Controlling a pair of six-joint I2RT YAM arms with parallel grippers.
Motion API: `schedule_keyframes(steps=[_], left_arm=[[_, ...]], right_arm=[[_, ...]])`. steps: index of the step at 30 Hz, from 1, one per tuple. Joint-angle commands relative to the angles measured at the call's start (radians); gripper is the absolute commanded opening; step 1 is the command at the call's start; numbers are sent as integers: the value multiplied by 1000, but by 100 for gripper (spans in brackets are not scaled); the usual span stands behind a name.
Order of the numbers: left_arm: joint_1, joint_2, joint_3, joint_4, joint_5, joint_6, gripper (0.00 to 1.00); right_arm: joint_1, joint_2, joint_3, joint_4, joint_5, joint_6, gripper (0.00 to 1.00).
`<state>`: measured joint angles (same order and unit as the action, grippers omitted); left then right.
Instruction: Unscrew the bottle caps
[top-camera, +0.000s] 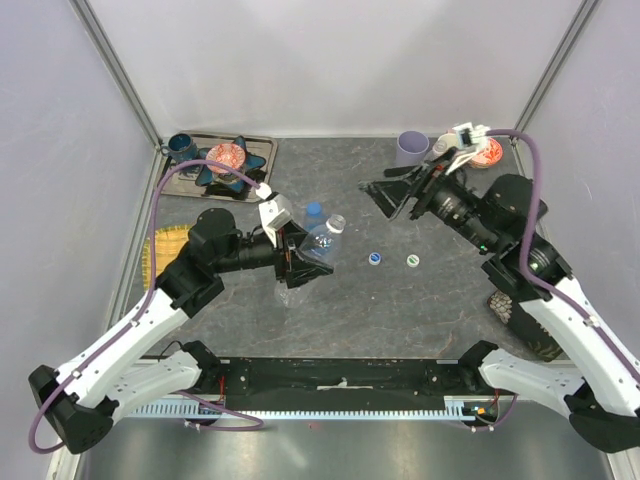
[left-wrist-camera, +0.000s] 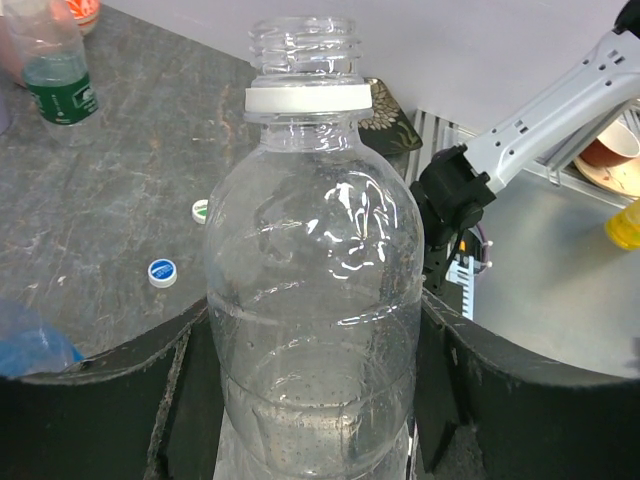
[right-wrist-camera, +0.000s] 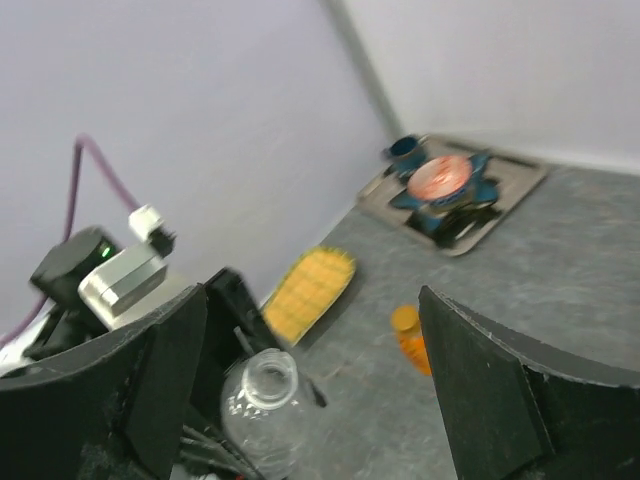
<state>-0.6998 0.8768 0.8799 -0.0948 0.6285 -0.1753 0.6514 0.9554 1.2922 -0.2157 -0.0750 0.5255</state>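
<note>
Over the grey surface (top-camera: 440, 320), the left tool (top-camera: 298, 262) clamps the clear bottle (top-camera: 325, 238), neck already bare; the right tool (top-camera: 388, 197) hangs wide open, empty. A blue cap (top-camera: 375, 258) lies nearby. I'd stand this bottle upright, then grip the next low.

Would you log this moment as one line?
left gripper: shut on clear bottle, uncapped | right gripper: open | blue cap, green cap: on table
</note>
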Motion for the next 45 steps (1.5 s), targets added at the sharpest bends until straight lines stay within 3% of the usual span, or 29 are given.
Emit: schedule_keyframes(steps=[1,10,18,25,30,33,35,38,41,42,45], left_arm=[[2,51,76,53,77,34,43],[-1,113,122,81,79,19,44],[-1,137,140,92,37,16,44],[-3,152,149,127,43,2,45],[-4,149,149,139,33,-1,45],[-4,151,151,145,30,-4,45],[-4,151,151,147,27,-4,46],[-4,146,148,141,-6,-6,56],[-4,137,143,119,-64,-7,72],[-4,134,143,103,-81,-7,99],[-3,122,151,52,-173,-12,99]], right_arm=[[10,86,15,30,-308,64,95],[53,137,13,-17,-315,4,95],[67,146,2,-37,-310,-18,87],[68,155,-19,-34,-302,-18,69],[70,161,-28,-33,-321,-12,65],[71,161,-31,-31,-324,-9,57],[71,158,-33,-30,-328,-10,43],[71,152,-33,-30,-322,-13,23],[71,141,-30,-39,-304,-21,5],[71,137,-21,-43,-284,-24,0],[71,131,5,-65,-235,-42,0]])
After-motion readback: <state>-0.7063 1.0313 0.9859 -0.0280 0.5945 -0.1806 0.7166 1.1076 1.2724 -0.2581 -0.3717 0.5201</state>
